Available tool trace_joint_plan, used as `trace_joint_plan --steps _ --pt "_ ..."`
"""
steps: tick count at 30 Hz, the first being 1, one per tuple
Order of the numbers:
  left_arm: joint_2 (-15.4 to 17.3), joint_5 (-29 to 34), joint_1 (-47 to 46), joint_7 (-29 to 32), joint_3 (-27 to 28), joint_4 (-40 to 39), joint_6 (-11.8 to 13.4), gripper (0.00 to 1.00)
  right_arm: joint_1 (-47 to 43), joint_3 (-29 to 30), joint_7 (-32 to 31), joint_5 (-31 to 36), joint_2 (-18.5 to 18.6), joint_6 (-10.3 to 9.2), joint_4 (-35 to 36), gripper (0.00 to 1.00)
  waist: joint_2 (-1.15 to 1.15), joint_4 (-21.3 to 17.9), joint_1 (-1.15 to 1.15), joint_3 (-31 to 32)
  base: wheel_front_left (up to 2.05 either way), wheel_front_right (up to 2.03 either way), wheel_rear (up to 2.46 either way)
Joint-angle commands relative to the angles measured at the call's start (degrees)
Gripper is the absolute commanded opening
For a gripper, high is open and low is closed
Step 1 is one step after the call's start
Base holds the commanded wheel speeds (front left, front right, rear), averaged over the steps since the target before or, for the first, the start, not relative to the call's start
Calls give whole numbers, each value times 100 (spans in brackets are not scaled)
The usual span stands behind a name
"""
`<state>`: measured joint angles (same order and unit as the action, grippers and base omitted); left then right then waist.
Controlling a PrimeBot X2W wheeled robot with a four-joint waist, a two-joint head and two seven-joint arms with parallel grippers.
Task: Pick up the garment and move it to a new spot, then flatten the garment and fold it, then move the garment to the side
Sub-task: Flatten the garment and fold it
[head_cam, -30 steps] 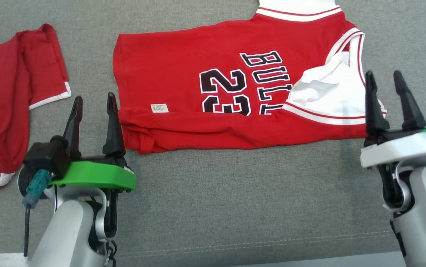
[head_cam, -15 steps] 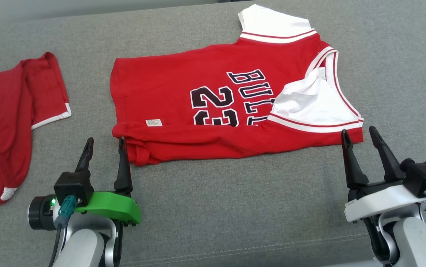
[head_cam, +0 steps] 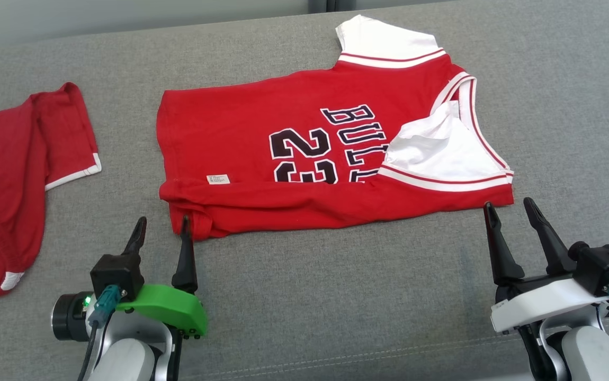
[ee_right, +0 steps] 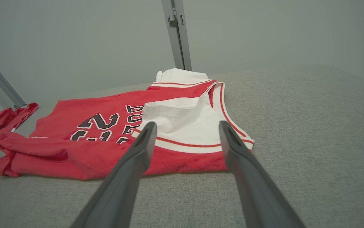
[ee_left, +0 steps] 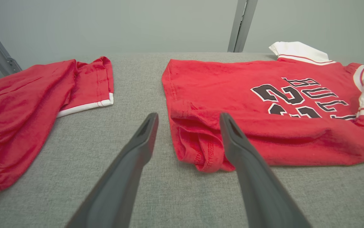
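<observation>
Far left, a crumpled pair of red shorts (head_cam: 8, 180) lay on the grey fabric-covered table (head_cam: 336, 296), well apart from the action, so I'd guess it wasn't the piece being worked. Next over, the left claw (head_cam: 162, 221) sat low with its fingers spread wide and nothing in them, tips right by the bunched hem corner (ee_left: 201, 155) of the jersey (head_cam: 241, 132). On the wrist cam that corner lay just ahead between the two fingers, but I couldn't tell if either was actually touching cloth. The jersey itself, red with a black 23 (head_cam: 302, 159), was laid sideways mid-table and pretty flat, hem toward the robot's left, collar toward its right. Its near long edge was turned up over itself in a band and the near white sleeve (head_cam: 437, 153) was folded in over the chest, while the far white sleeve (head_cam: 384, 39) stuck out at the back. Over on the right, the right claw (head_cam: 508, 205) was also wide apart and empty, tips just short of the shoulder-end corner. To me this read as mid-fold: one side in, more to go. The next move probably wants both claws pinching the two ends of that near edge together and carrying it evenly, or the band just bunches up.
</observation>
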<state>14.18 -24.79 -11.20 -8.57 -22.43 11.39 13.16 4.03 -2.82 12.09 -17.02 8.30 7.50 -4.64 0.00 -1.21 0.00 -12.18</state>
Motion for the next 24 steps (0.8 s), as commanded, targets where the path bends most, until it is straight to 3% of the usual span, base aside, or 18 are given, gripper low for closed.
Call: trace_joint_plan --steps 1,9,24 --pt "29 -11 -63 31 -31 22 -30 100 19 23 -43 19 25 -2 15 100 0 2 0 -17 0 0 0" --pt "-74 -64 -453 417 -268 360 -241 100 280 217 -126 44 182 -2 -322 100 0 -37 0 -230 0 0 0" --pt "-215 -363 -997 669 -235 1047 -443 100 1261 226 122 -124 429 -3 -1742 100 0 -37 0 -813 0 0 0"
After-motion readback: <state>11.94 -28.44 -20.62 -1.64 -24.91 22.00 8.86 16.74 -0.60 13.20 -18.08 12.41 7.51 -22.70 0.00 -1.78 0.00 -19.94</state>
